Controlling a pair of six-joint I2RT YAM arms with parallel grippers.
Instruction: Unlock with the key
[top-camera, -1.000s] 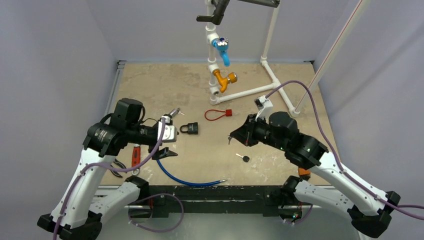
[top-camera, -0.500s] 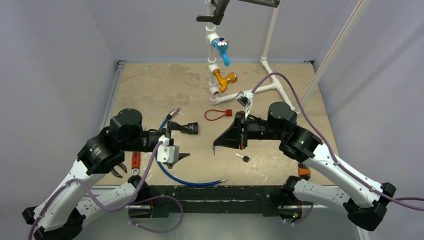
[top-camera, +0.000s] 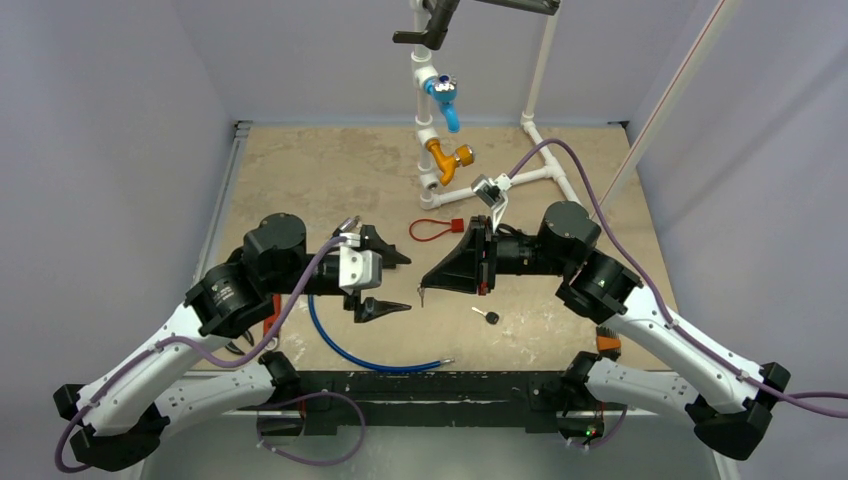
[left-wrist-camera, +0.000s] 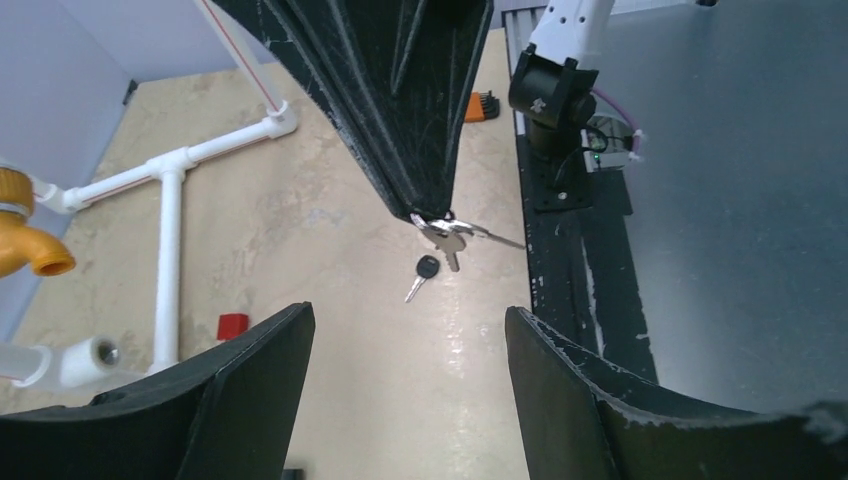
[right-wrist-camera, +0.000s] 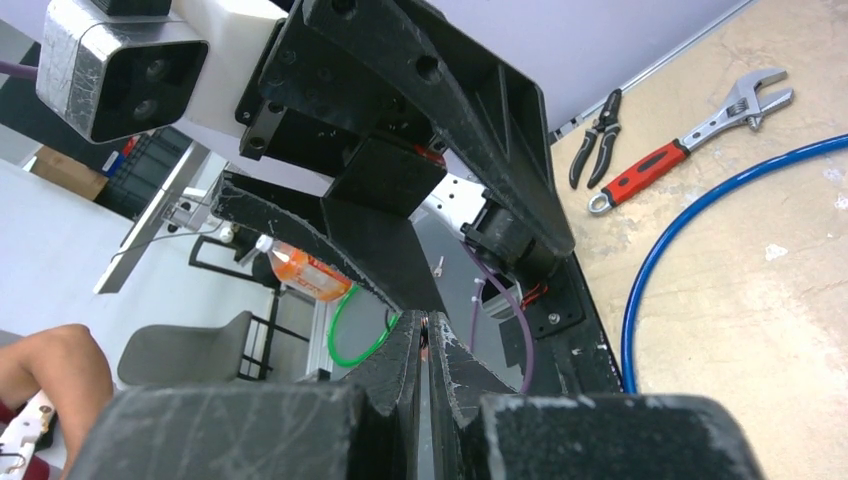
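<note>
Left wrist view: right jaws clamped on keys (left-wrist-camera: 447, 235), left jaws apart, loose key (left-wrist-camera: 421, 274) on table (left-wrist-camera: 330, 250) beyond.

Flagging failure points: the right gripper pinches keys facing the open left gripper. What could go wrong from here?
1. The key bunch hangs from the very tips of the right gripper, so it may swing or slip; a loose key already lies on the table.
2. The left gripper is open and empty, and the padlock lies on the table, so nothing steadies the lock.
3. The grippers face each other closely; fingers could collide.
</note>
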